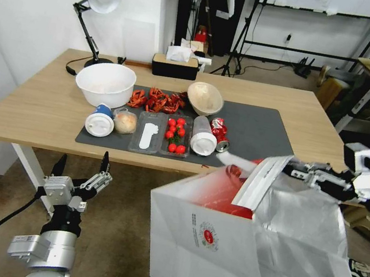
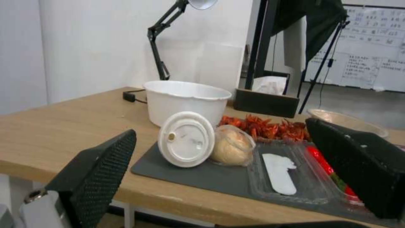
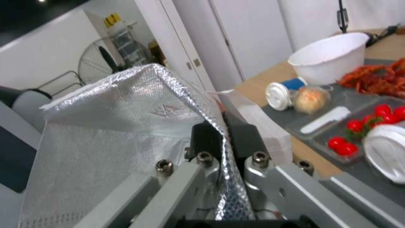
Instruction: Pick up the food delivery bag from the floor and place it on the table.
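The right gripper pinched the foil rim of the food delivery bag, holding it beside the table. The left gripper hung spread below the table edge.

Bag hangs off the worktop's near edge on the right, held at its rim by right hand. Left hand below the near edge, left. Mat mid-worktop; bowl at its back-left.
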You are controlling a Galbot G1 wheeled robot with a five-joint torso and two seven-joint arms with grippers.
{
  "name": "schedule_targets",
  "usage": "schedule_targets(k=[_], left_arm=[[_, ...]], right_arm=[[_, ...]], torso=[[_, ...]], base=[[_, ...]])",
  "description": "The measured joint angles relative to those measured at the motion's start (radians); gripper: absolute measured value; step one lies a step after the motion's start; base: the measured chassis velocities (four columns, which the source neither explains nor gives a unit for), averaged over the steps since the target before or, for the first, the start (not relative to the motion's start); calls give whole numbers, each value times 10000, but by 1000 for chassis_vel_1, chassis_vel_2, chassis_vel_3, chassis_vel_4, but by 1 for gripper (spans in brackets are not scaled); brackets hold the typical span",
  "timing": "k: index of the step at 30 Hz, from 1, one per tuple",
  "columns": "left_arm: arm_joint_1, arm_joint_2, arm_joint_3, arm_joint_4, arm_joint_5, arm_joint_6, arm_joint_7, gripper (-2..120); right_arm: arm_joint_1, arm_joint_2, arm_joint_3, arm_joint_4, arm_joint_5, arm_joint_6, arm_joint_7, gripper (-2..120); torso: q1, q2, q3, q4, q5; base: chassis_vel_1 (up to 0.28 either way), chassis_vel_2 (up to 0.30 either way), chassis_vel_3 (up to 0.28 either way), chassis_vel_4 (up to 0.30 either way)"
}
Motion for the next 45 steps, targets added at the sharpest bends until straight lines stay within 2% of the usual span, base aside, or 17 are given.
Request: schedule_targets(k=[8, 17, 20, 21, 24, 25, 28, 29, 30, 32, 33, 35, 36, 45], left_arm=[[-2, -20, 0, -30, 5, -4, -15, 100], [-53, -28, 71, 16, 40, -1, -62, 100], [-66, 7, 93, 69, 51, 2, -79, 100], [-66, 7, 93, 69, 51, 2, -79, 100], [-102, 31, 157, 131, 61, 13, -84, 100], [-102, 31, 157, 131, 61, 13, -84, 100], [-136, 71, 227, 204, 73, 34, -82, 100], [-136, 71, 227, 204, 73, 34, -82, 100], [-157, 118, 237, 241, 73, 45, -82, 100], [-222, 210, 244, 296, 53, 69, -81, 100], [-222, 210, 244, 296, 53, 69, -81, 100], [-273, 273, 269, 353, 33, 92, -81, 100], [-273, 273, 269, 353, 33, 92, -81, 100], [-382, 403, 390, 468, 9, 123, -97, 100]], right_arm=[[107, -49, 47, 90, 492, 0, 204, 0], [426, -86, 698, 160, 2390, 314, 1400, 0], [857, 24, 686, 337, 3122, 746, 2604, 0], [857, 24, 686, 337, 3122, 746, 2604, 0], [1247, 192, 527, 468, 3464, 1271, 3766, 0], [1247, 192, 527, 468, 3464, 1271, 3766, 0], [1902, 425, 28, 682, 3764, 1959, 5374, 0], [1902, 425, 28, 682, 3764, 1959, 5374, 0], [2220, 511, -191, 784, 3903, 2300, 6077, 0], [2501, 616, -306, 910, 4080, 2714, 6974, 0], [2501, 616, -306, 910, 4080, 2714, 6974, 0], [2769, 722, -366, 1026, 4316, 3152, 7912, 0], [2769, 722, -366, 1026, 4316, 3152, 7912, 0], [3068, 1046, -423, 1124, 4518, 4275, 10327, 0]], torso=[[0, -1, -1, 0, 0], [-1, -2, -2, 0, -1], [-1, -3, -2, 1, -1], [-1, -3, -2, 1, -1], [-2, -4, -2, 1, -1], [-2, -4, -2, 1, -1], [-2, -4, -3, -1, 0], [-2, -4, -3, -1, 0], [-2, -5, -2, 4, 2], [-2, -5, -2, 0, -1], [-2, -5, -2, 0, -1], [-2, -5, -3, 1, -1], [-2, -5, -3, 1, -1], [-2, -5, -3, 0, -1]], base=[[0, 0, 0, 0], [0, 0, 0, 0], [0, 0, 0, 0], [0, 0, 0, 0], [0, 0, 0, 0], [0, 0, 0, 0], [0, 0, 0, 0], [0, 0, 0, 0], [0, 0, 0, 0], [0, 0, 0, 0], [0, 0, 0, 0], [0, 0, 0, 0], [0, 0, 0, 0], [0, 0, 0, 0]])
